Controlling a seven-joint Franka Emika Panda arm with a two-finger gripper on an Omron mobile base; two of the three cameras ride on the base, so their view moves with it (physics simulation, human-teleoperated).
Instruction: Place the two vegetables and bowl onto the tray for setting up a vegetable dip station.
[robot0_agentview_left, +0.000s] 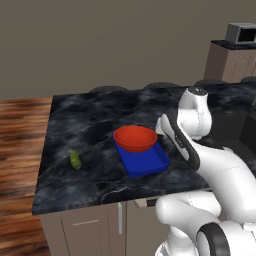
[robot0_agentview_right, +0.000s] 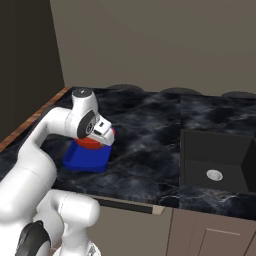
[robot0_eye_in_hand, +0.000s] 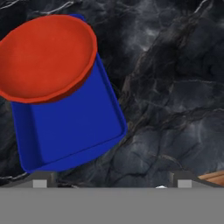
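robot arm: wrist bent over the counter, just beside the tray's right side; gripper open and empty, fingers spread wide. tray: blue, near the counter's front edge, its near half bare. bowl: red-orange, seated on the tray's far end, overhanging the rim. pickle: yellow-green, lying well apart toward the counter's left edge. step judged: bowl placed, vegetables outstanding. next move calls for a reach left to the pickle.
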